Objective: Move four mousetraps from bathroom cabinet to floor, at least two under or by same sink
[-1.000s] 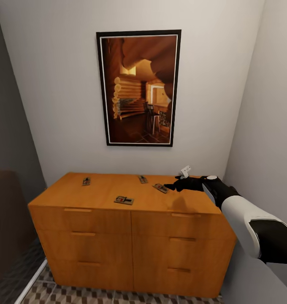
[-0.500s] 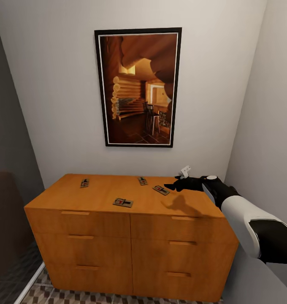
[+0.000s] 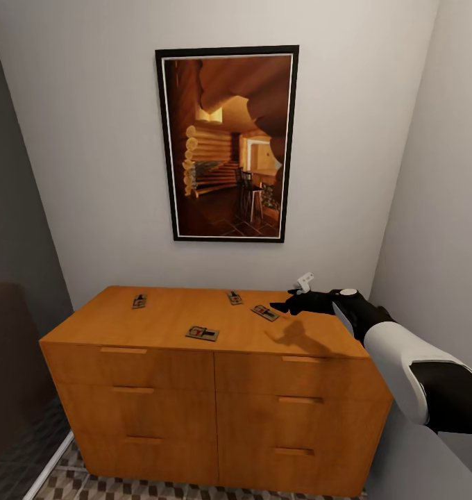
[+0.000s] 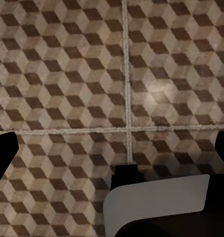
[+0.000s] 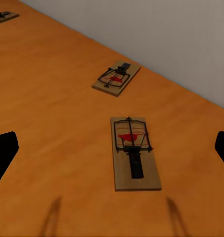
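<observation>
Bathroom corner, framed picture (image 3: 227, 144) above cabinet (image 3: 215, 389). All four mousetraps on its top: 9 o'clock (image 3: 139, 301), centre-front (image 3: 202, 333), rear (image 3: 234, 297), 3 o'clock (image 3: 265, 312). Right hand (image 3: 281, 307) hovers by the last, fingers wide, empty. Left hand (image 4: 112, 153) wide over bathroom floor (image 4: 67, 74). None moved; whole task remains.

White forearm (image 3: 402, 364), blk end effector (image 3: 281, 306)

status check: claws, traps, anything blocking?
Right claw open above the cabinet top, lined up on nearest mousetrap. Left claw open, over bathroom floor. All four mousetraps on cabinet, none picked. Nothing blocking.
</observation>
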Robot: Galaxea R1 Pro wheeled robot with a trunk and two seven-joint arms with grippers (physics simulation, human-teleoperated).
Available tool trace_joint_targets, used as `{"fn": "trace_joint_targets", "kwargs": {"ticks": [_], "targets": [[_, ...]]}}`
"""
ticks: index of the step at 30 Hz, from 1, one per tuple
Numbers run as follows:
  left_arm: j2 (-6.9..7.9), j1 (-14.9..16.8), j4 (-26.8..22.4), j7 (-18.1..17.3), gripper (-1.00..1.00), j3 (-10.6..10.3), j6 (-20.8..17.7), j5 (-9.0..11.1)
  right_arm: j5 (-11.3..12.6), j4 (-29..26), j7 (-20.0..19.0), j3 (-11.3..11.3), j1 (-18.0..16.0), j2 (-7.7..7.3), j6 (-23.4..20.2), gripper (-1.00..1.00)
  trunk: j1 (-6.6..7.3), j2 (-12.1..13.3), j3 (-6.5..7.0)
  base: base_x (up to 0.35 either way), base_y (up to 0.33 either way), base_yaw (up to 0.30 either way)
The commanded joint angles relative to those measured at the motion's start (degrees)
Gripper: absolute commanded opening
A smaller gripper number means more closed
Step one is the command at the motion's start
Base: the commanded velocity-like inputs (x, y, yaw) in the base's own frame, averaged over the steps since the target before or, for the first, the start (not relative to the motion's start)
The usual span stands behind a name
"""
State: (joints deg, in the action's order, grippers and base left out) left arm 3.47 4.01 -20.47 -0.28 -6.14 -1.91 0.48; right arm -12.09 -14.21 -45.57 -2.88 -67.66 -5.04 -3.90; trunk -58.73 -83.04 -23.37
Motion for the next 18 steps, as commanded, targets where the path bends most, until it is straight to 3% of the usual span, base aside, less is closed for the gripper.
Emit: {"fn": "trace_joint_targets", "kwargs": {"ticks": [1, 18], "targets": [[0.05, 0.0, 0.0, 0.0, 1.0, -0.3, -0.2, 0.0, 0.2, -0.1, -0.1, -0.3, 0.0, -0.01, -0.4, 1.0, 0.0, 0.0, -0.07, 0.0, 0.0, 0.0], [-0.02, 0.0, 0.7, 0.0, 1.0, -0.3, -0.2, 0.0, 0.1, -0.1, 0.0, -0.3, 0.0, 0.02, -0.4, 1.0, 0.0, 0.0, -0.07, 0.0, 0.0, 0.0]]}}
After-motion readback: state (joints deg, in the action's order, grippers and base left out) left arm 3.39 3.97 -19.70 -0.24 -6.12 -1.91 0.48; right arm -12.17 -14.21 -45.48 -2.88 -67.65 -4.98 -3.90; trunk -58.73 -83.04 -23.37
